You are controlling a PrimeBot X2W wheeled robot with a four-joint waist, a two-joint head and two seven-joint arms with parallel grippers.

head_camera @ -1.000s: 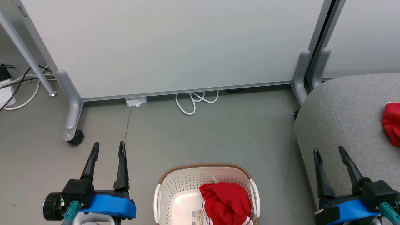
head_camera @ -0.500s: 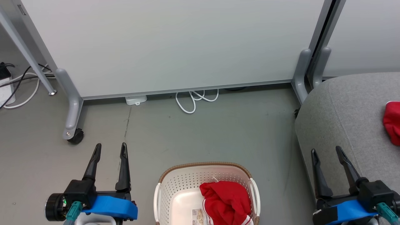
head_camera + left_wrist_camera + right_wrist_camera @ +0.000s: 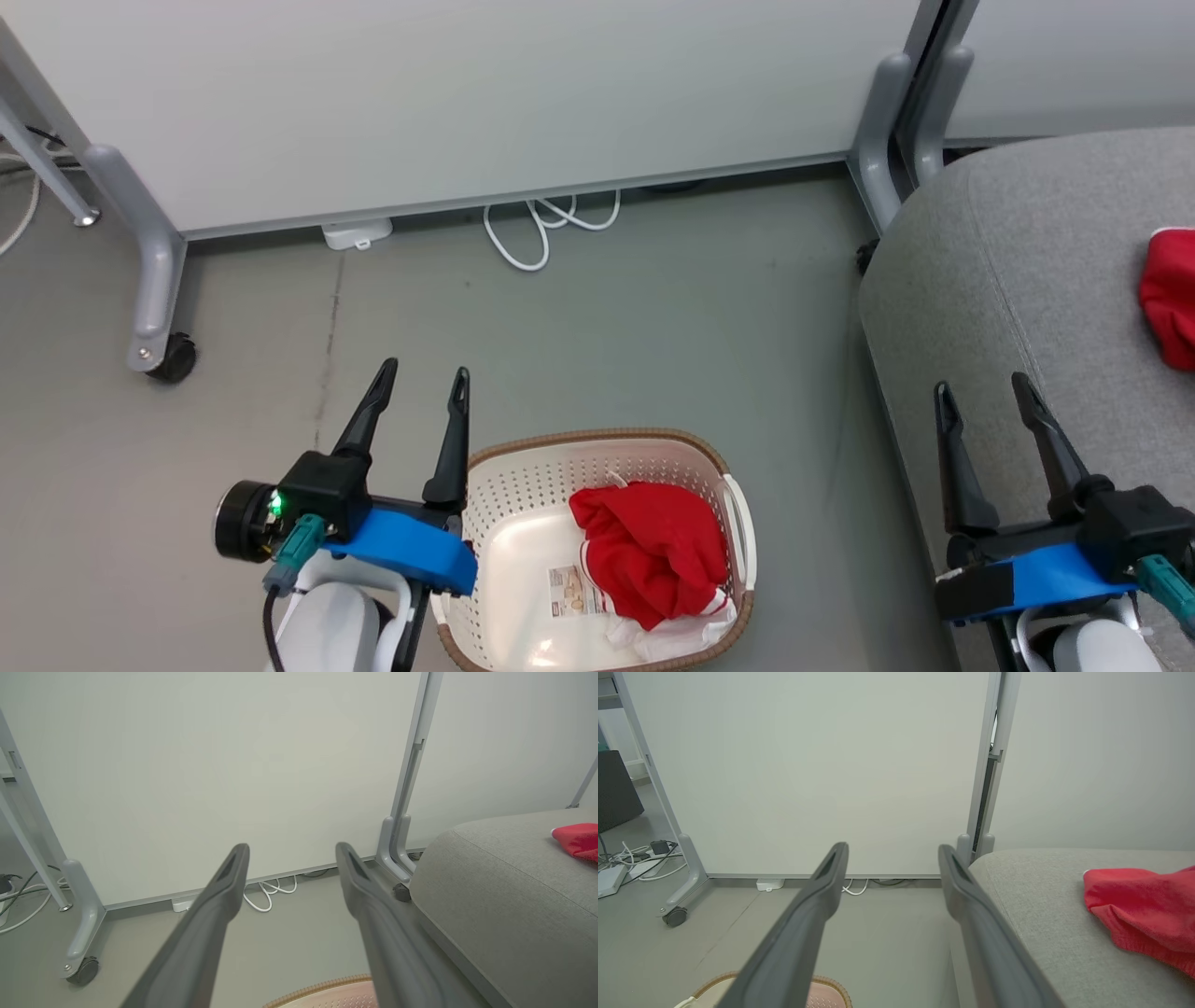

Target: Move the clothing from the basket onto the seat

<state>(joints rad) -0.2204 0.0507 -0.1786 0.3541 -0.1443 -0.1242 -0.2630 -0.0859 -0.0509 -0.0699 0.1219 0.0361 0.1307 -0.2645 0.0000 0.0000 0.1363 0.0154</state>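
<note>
A red garment with white trim lies bunched in the right half of the cream basket, which stands on the floor. A second piece of red clothing rests on the grey seat at the right. My left gripper hangs open just left of the basket's rim, holding nothing. Over the seat's near edge my right gripper stands open and empty.
A white partition panel on grey legs with a caster closes the far side. White cable loops and a small white box lie at its foot. A second panel's leg stands beside the seat.
The head camera has tilted down and turned, shifting the whole picture. My left gripper has come in to the right, up beside the basket's left rim. The right gripper keeps its place over the seat edge.
</note>
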